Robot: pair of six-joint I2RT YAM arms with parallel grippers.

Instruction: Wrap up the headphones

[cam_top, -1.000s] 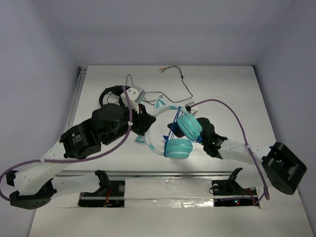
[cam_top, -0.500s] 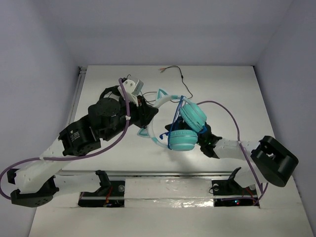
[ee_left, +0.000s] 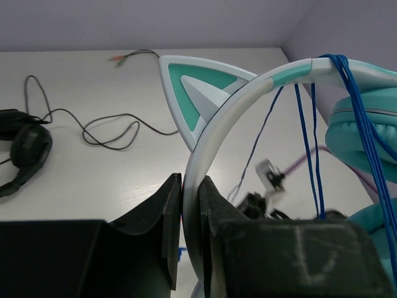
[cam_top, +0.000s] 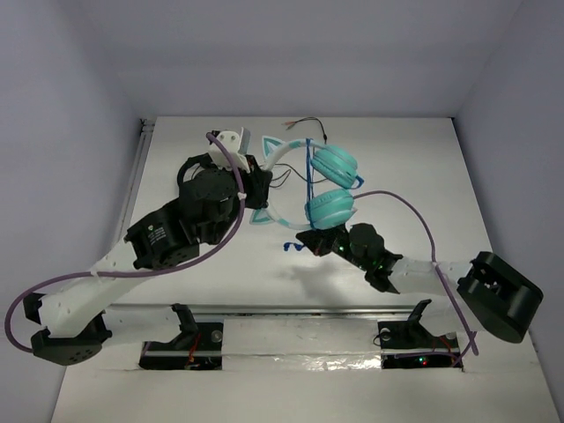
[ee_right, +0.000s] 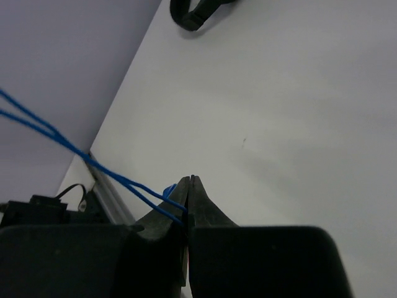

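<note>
While your left end effector [ee_left: 190, 202] pinched the stiff pale headband [ee_left: 248, 93], the surest hold on the teal cat-eared headphones [cam_top: 333, 165] raised near the far edge of the white surface [cam_top: 423, 176], your right end effector [ee_right: 189, 185] pinched their thin blue cable [ee_right: 93, 162], likely limp and slippery.

Black headphones [ee_left: 23, 149] cut by the left-wrist view's left edge, teal headphones [ee_left: 366, 133] by its right edge.
</note>
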